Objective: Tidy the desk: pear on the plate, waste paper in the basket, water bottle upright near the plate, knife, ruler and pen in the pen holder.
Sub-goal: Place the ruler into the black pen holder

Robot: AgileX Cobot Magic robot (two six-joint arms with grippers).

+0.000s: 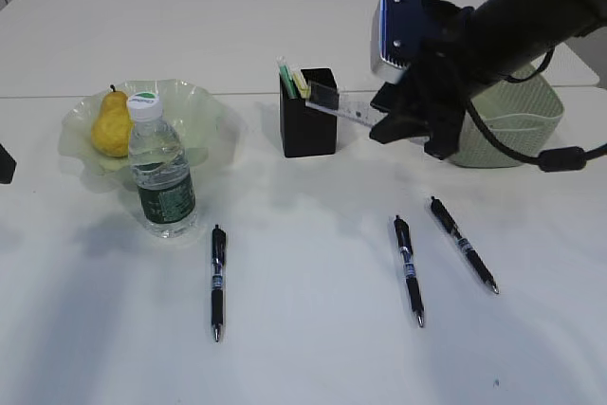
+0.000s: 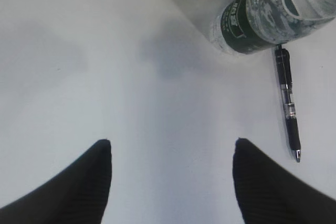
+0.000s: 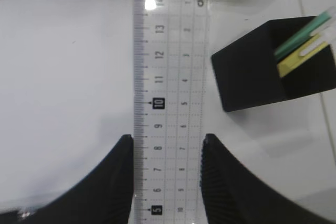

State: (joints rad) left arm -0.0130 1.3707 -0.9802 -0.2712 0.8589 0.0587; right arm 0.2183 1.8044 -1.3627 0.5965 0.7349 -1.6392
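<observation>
Ruler [image 3: 168, 103], transparent, clamped by its long edges between the closed-in fingers of the right gripper [image 3: 167, 177], held above the table with its far end over the black pen holder [image 1: 308, 113]. Three pens lie nearest; behind them, at 9 o'clock of the holder, the water bottle [image 1: 161, 173] stands upright against the plate [image 1: 204, 106] holding the pear [image 1: 111, 125]. Left gripper [image 2: 172, 182] hangs empty, jaws wide apart, over bare table.

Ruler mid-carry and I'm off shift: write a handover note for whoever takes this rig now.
Right hand: shut on the clear ruler, held in the air beside the pen holder.
Left hand: open, empty, above bare table.
Done: pear on the plate; water bottle upright beside it.
Left: ruler into the holder, then three pens lying on the table.
</observation>
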